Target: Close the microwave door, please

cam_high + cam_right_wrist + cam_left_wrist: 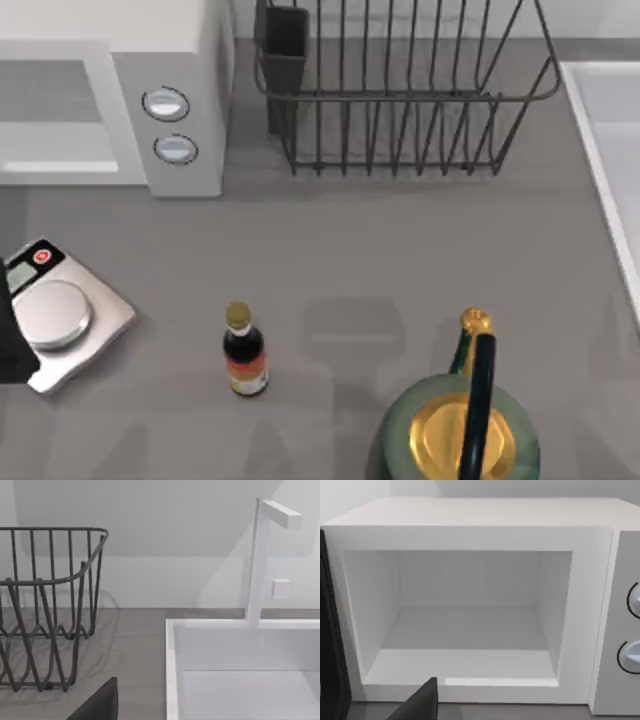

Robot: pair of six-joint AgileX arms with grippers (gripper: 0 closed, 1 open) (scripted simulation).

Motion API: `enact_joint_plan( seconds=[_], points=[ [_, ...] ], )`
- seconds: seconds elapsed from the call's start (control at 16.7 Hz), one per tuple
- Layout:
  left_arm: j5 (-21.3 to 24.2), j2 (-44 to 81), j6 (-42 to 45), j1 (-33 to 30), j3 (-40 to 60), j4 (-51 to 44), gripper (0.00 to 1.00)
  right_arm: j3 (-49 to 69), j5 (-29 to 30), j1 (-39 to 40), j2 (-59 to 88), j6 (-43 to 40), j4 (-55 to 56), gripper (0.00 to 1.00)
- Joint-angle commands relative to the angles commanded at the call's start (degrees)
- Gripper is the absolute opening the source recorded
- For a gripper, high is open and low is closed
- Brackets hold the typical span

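The white microwave stands at the table's back left, its grey cavity open and empty. Two silver-rimmed knobs sit on its panel right of the cavity. The microwave door is swung out and shows as a dark upright panel beside the cavity. My left gripper hangs in front of the cavity, a little apart from it. A dark shape at the top view's left edge overlaps the scale; I cannot tell if it is the arm or the door. My right gripper is parked near the rack and sink.
A silver scale lies front left. A dark sauce bottle stands mid-front, with a green and gold teapot to its right. A wire dish rack is at the back, a white sink with faucet on the right.
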Motion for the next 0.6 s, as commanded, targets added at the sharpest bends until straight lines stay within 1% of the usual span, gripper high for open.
enact_joint_plan(
  seconds=[0.06, 0.6],
  points=[
    [0.0, 0.0, 0.0, 0.0, 0.0, 0.0, 1.00, 0.0, 0.0, 0.0, 0.0, 0.0, 0.0, 1.00],
    [0.0, 0.0, 0.0, 0.0, 0.0, 0.0, 0.32, 0.0, 0.0, 0.0, 0.0, 0.0, 0.0, 1.00]
  ],
)
